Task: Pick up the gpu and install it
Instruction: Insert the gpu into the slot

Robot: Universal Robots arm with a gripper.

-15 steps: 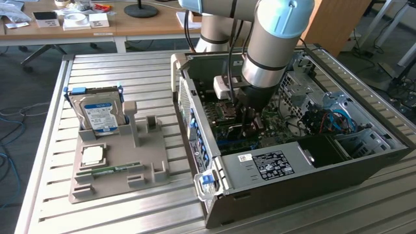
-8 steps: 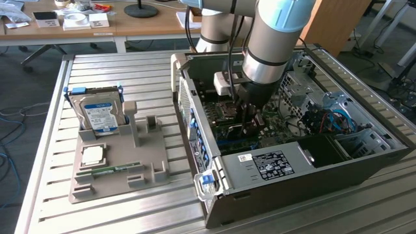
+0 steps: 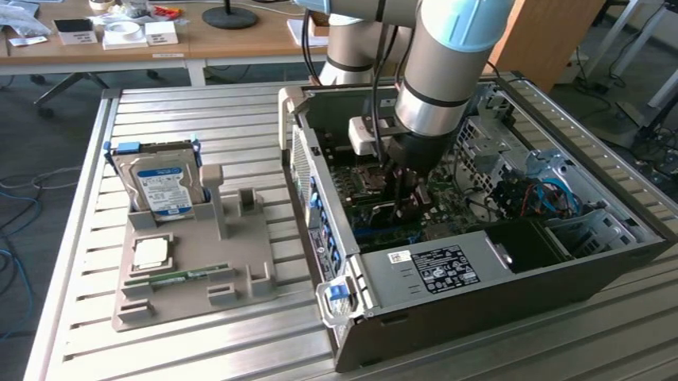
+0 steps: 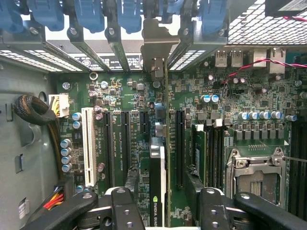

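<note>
The gpu (image 4: pixel 158 177) stands upright in a motherboard (image 4: pixel 129 96) slot. The end effector (image 4: pixel 163 211) is spread wide around it, not gripping. Installing seems nearly done; next it must close its fingers again, staying down at the card.

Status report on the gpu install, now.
End effector open, inside the computer case. Gpu standing edge-on in its motherboard slot, between the fingers. Nothing in the way.

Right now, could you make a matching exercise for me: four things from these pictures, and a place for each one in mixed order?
Things:
1. gpu
2. hard drive
3. memory stick
4. gripper

Places:
A. lying flat on the grey tray
B. standing upright in a tray slot
C. upright on the motherboard, inside the case
D. open, astride the card

Pairs: 1-C, 2-B, 3-A, 4-D
</note>
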